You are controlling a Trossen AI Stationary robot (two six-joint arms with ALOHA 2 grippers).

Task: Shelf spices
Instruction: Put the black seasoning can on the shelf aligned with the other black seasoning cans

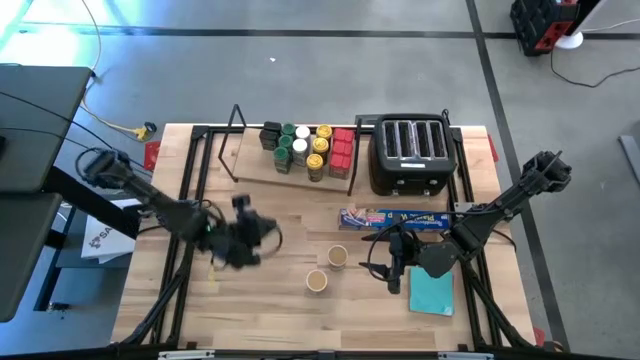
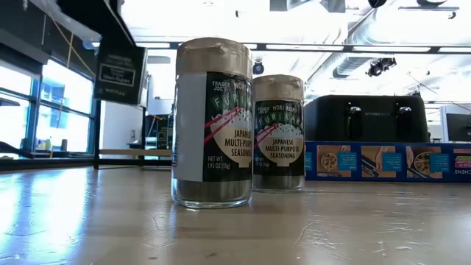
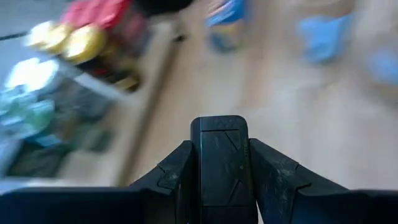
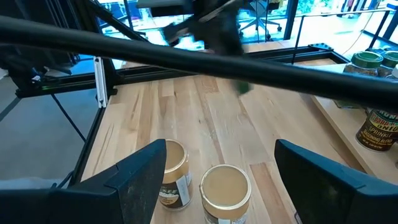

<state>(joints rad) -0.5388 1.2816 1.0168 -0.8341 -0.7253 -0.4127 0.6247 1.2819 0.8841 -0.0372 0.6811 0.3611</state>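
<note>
Two jars wait on the table while most spices already stand on the shelf.

The two tan-lid jars [image 1: 327, 269] stand close together on the bare wood of the table [image 1: 280, 320], in front of the blue box [image 1: 395, 219] and well apart from the shelf [image 1: 290, 165]. On the shelf board, beside the toaster [image 1: 410, 153], the other spices [image 1: 310, 148] stand in a tight group: jars with green, white and yellow lids, and red tins. The right gripper [image 4: 221, 177] is just beside the two jars, its fingers wide apart and holding nothing. The left gripper [image 1: 243, 240] hangs over the table to the left of the jars; its fingers stand only a little apart. A teal pad [image 1: 432, 293] lies under the right arm.
</note>
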